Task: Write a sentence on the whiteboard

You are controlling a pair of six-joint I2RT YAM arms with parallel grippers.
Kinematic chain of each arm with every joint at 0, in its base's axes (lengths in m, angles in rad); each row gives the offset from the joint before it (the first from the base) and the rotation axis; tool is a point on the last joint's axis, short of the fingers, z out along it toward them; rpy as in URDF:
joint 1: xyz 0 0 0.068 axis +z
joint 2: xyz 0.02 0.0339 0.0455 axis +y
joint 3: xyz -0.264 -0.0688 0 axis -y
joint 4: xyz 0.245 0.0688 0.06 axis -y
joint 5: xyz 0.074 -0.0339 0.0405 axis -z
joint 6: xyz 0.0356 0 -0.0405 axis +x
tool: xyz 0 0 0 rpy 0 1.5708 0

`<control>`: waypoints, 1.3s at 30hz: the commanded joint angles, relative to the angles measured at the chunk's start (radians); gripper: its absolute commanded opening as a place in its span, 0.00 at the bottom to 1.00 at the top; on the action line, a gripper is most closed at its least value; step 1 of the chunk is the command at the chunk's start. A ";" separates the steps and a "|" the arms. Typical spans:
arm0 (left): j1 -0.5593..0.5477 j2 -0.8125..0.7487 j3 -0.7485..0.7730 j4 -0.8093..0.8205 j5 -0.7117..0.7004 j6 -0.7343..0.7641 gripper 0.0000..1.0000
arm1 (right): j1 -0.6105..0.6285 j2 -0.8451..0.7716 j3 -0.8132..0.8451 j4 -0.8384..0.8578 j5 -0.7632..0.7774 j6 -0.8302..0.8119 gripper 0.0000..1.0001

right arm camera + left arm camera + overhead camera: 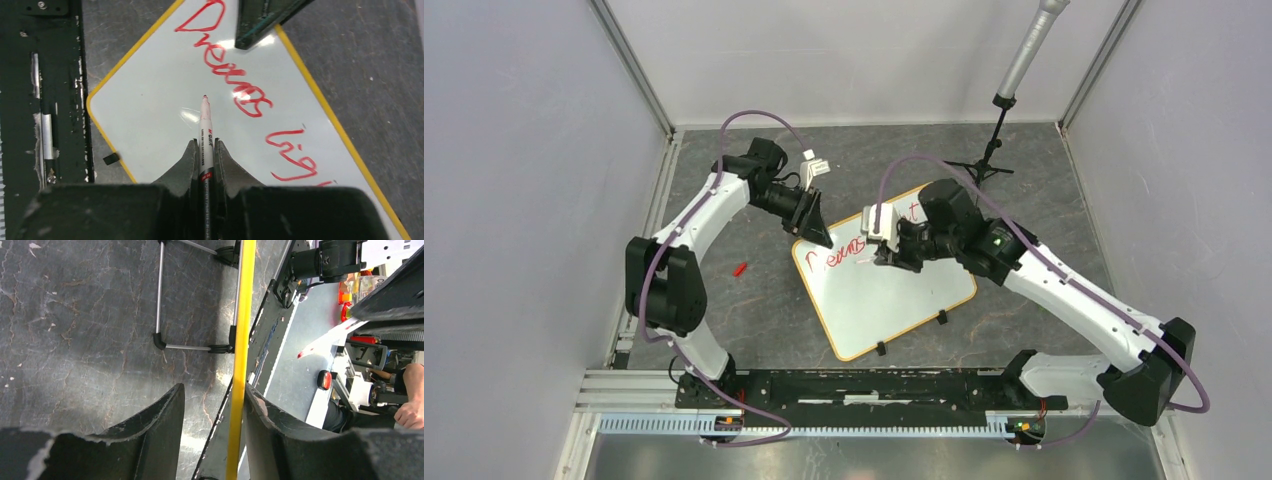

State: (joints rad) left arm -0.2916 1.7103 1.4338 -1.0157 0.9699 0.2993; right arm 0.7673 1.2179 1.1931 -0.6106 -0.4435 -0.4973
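Note:
The whiteboard lies at an angle in the middle of the table, with two black clips on its near edge. The sentence in red reads "Dreams" and the start of a second word in the right wrist view. My right gripper is shut on a red marker whose tip is in the air, clear of the board. My left gripper is at the board's far left corner. Its jaws are open, with the yellow rim between them against the right finger.
A small red cap lies on the table left of the board. A tripod stand stands at the back right. The black base rail runs along the near edge. Grey walls enclose the sides.

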 commanded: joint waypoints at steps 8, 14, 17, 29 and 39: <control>0.014 -0.100 -0.049 -0.011 0.032 0.025 0.43 | 0.109 -0.066 -0.178 0.085 0.027 0.025 0.00; 0.014 -0.088 -0.056 -0.011 0.041 0.023 0.33 | 0.153 -0.077 -0.212 0.122 0.031 0.055 0.00; 0.014 -0.085 -0.058 -0.012 0.041 0.024 0.29 | 0.179 -0.077 -0.229 0.145 0.082 0.063 0.00; 0.014 -0.072 -0.058 -0.011 0.036 0.024 0.13 | 0.271 -0.041 -0.239 0.197 0.180 0.060 0.00; 0.014 -0.069 -0.058 -0.011 0.029 0.020 0.04 | 0.345 -0.002 -0.248 0.223 0.313 0.047 0.00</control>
State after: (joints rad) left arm -0.2810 1.6440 1.3769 -1.0298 1.0126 0.3000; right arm 1.0962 1.2064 0.9451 -0.4450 -0.2161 -0.4465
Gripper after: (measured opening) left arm 0.161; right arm 0.127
